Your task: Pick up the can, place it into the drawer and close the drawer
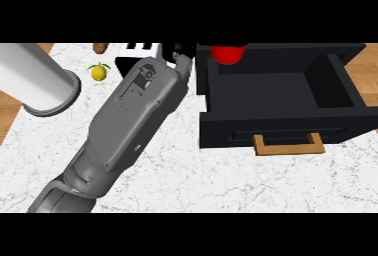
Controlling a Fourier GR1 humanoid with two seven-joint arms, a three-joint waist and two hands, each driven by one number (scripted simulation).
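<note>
The red can [227, 53] sits at the open drawer [336, 107]'s far left corner, near the counter [221, 175]'s far edge. Whether the left hand [179, 50]'s fingers grip it, I cannot tell. Lower it fully inside before letting go, then push the wooden handle [289, 145].

One open black box-shaped drawer [280, 95] with one tan wooden handle [289, 145]. One red rounded can [227, 53]. One small yellow lemon [99, 72]. One large white cylinder [37, 80]. One grey forearm [133, 120], one black hand [182, 50]. One white marble tabletop [221, 180].
</note>
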